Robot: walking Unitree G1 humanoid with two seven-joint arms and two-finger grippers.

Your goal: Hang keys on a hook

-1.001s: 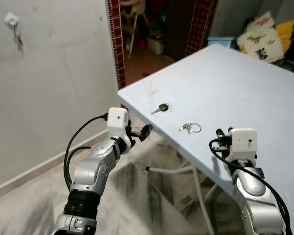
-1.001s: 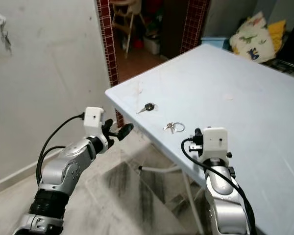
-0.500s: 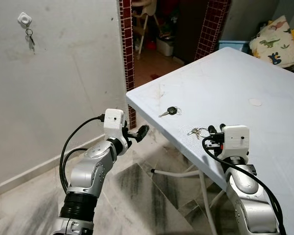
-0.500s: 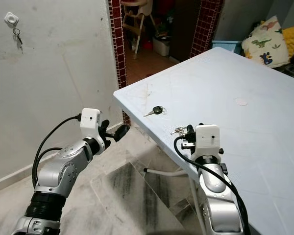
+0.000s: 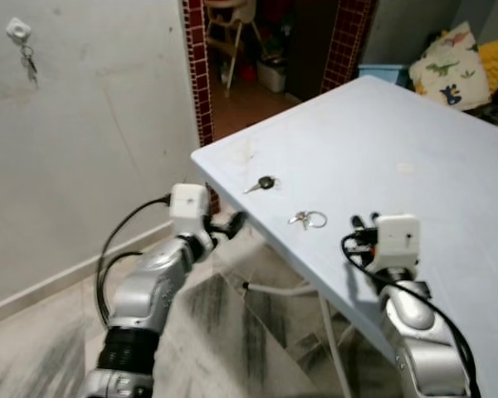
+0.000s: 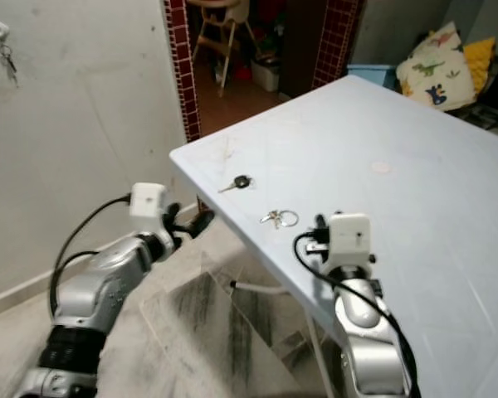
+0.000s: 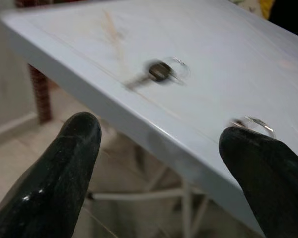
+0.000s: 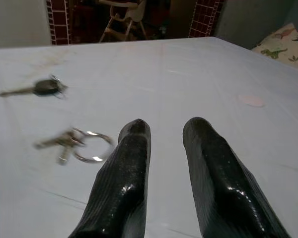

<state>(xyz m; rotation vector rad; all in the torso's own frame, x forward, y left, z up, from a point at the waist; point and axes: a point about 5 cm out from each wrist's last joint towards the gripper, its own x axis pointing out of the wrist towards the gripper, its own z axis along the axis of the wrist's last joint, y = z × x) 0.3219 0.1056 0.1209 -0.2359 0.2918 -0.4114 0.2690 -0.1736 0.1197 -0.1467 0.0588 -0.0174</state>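
Counter [image 5: 415, 141], pale blue, takes up the right half of the scene, its near corner pointing toward the wall [image 5: 91, 149] on the left; open tiled floor [image 5: 50, 348] lies between the two. A doorway with red-tiled jambs opens behind the corner.

Left gripper [image 7: 159, 148] hangs off the counter, just outside its front edge and above the surface level, fingers spread wide and empty. Right gripper [image 8: 166, 148] sits low over the counter, fingers a narrow gap apart, holding nothing.

Key ring with small keys [image 5: 307, 219] lies flat on the counter near the front edge, just ahead of and to the left of the right gripper, not touched. Single black-headed key [image 5: 261, 184] lies farther toward the corner, apart from the ring.

Hook [image 5: 17, 29], white, is high on the wall, well apart from the counter; something small already hangs under it, too small to identify.

Progress, as judged: early. No key picked up, none carried; grasp, walk across and hanging all remain.

Clearance: both key items lie close to the edge, so a sideways nudge could push them off. The floor toward the wall looks unobstructed.
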